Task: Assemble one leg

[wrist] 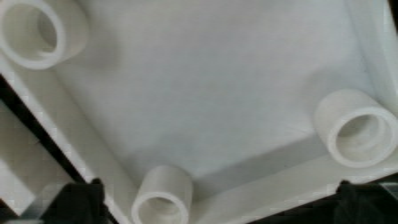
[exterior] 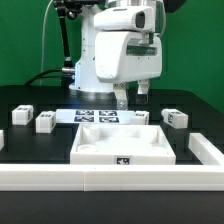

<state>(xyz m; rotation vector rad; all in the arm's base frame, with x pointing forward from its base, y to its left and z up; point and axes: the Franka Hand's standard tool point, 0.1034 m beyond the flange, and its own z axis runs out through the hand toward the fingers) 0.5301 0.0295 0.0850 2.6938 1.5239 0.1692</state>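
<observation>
Several small white legs with marker tags lie on the black table. Two are at the exterior view's left (exterior: 22, 115) (exterior: 46, 121). One is at its right (exterior: 175, 118), and one (exterior: 143, 117) lies just behind the tabletop. The large white tabletop (exterior: 122, 150) lies in the middle, rim up. My gripper (exterior: 131, 102) hangs open and empty over the tabletop. In the wrist view the gripper (wrist: 217, 205) looks down into the tabletop (wrist: 214, 90). Its dark fingertips (wrist: 75, 200) stand wide apart on either side of a round corner socket (wrist: 164, 190).
The marker board (exterior: 98, 116) lies behind the tabletop. White rails run along the table's front (exterior: 110, 179) and at the exterior view's right (exterior: 206, 150). Two more sockets show in the wrist view (wrist: 45, 35) (wrist: 365, 132).
</observation>
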